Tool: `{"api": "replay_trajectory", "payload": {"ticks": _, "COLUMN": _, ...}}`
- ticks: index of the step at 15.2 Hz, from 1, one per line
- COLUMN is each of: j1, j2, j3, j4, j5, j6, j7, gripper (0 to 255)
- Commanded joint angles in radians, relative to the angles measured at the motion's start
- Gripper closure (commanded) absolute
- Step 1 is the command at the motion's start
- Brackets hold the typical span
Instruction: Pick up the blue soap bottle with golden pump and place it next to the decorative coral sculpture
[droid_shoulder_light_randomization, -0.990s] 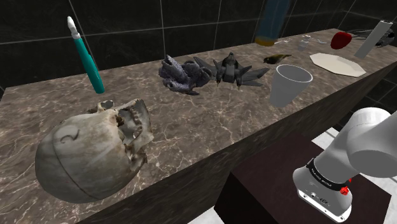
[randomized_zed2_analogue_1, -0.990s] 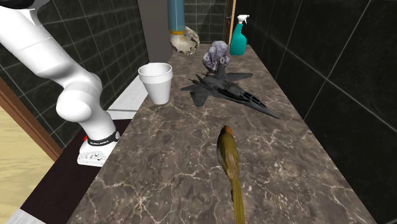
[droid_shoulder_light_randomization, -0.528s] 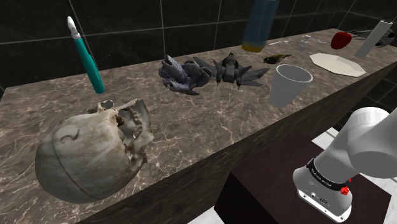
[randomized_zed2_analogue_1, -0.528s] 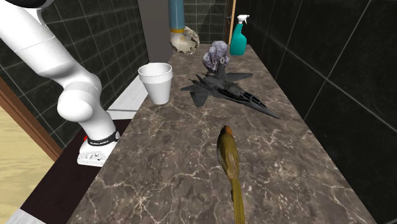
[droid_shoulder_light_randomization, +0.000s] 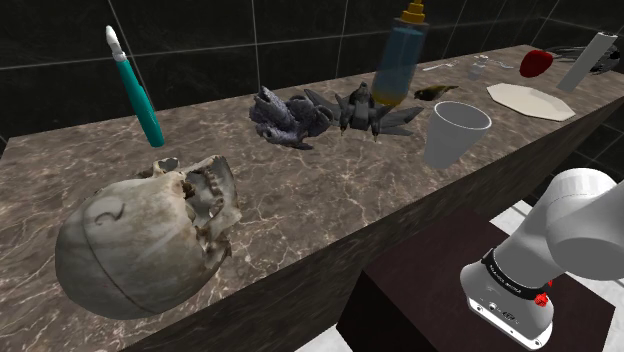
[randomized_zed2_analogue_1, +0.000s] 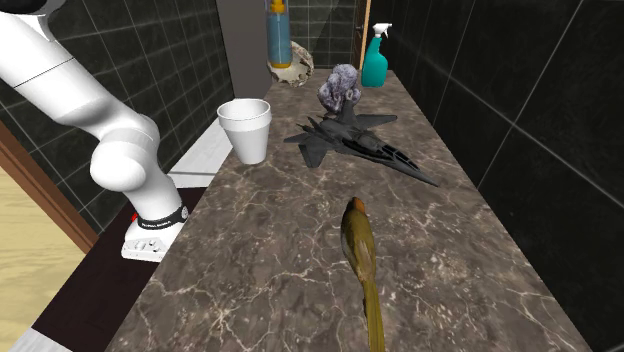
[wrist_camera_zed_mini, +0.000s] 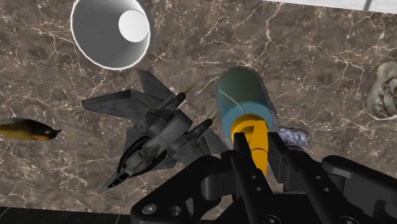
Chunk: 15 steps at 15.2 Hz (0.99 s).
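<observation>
1. At the shoulder view's left, a pale bone-coloured skull (droid_shoulder_light_randomization: 150, 245) lies on its side on the brown veined marble counter (droid_shoulder_light_randomization: 300, 215). A teal spray bottle with a white nozzle (droid_shoulder_light_randomization: 140, 95) leans behind it.
2. Further right, the spiky blue-grey coral sculpture (droid_shoulder_light_randomization: 285, 117) sits just beside a dark grey model fighter jet (droid_shoulder_light_randomization: 372, 112).
3. The blue soap bottle with a golden pump (droid_shoulder_light_randomization: 400, 65) hangs tilted over the jet, pump uppermost, with the coral sculpture near on its left. Whether its base touches anything cannot be told from here.
4. Right of that come a small olive-brown bird figure (droid_shoulder_light_randomization: 435, 92), a plain white tapered cup (droid_shoulder_light_randomization: 455, 132), a flat white many-sided plate (droid_shoulder_light_randomization: 530, 100) and a small red object (droid_shoulder_light_randomization: 536, 63). The white robot arm (droid_shoulder_light_randomization: 560, 240) fills the lower right.
5. The second exterior view looks along the counter. From its left come the arm (randomized_zed2_analogue_1: 90, 100), the cup (randomized_zed2_analogue_1: 246, 130), the soap bottle (randomized_zed2_analogue_1: 277, 35) in front of the skull (randomized_zed2_analogue_1: 290, 65), the coral sculpture (randomized_zed2_analogue_1: 340, 88) with the jet (randomized_zed2_analogue_1: 355, 145) before it, and the spray bottle (randomized_zed2_analogue_1: 375, 60). The bird figure (randomized_zed2_analogue_1: 360, 250) lies nearest the camera.
6. The wrist view supplies the grip: the black gripper (wrist_camera_zed_mini: 259, 143) has both fingers closed tight on the golden pump, carrying the soap bottle (wrist_camera_zed_mini: 245, 98). Its blue body hangs between the jet (wrist_camera_zed_mini: 159, 137) and a bit of the coral sculpture (wrist_camera_zed_mini: 292, 137).
</observation>
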<state>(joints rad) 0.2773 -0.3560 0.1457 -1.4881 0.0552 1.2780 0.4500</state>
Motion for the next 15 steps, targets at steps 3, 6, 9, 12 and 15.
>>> {"api": "replay_trajectory", "payload": {"ticks": 3, "j1": 0.001, "j2": -0.044, "j3": -0.003, "j4": -0.105, "j5": 0.004, "j6": 0.061, "j7": -0.006, "gripper": 255}}
{"api": "replay_trajectory", "payload": {"ticks": 6, "j1": 0.003, "j2": -0.073, "j3": -0.005, "j4": -0.176, "j5": 0.007, "j6": 0.104, "j7": -0.009, "gripper": 255}}
{"api": "replay_trajectory", "payload": {"ticks": 9, "j1": 0.004, "j2": -0.098, "j3": -0.006, "j4": -0.244, "j5": 0.010, "j6": 0.146, "j7": -0.012, "gripper": 255}}
{"api": "replay_trajectory", "payload": {"ticks": 12, "j1": 0.005, "j2": -0.122, "j3": -0.006, "j4": -0.308, "j5": 0.012, "j6": 0.187, "j7": -0.014, "gripper": 255}}
{"api": "replay_trajectory", "payload": {"ticks": 15, "j1": 0.006, "j2": -0.143, "j3": -0.006, "j4": -0.369, "j5": 0.015, "j6": 0.227, "j7": -0.017, "gripper": 255}}
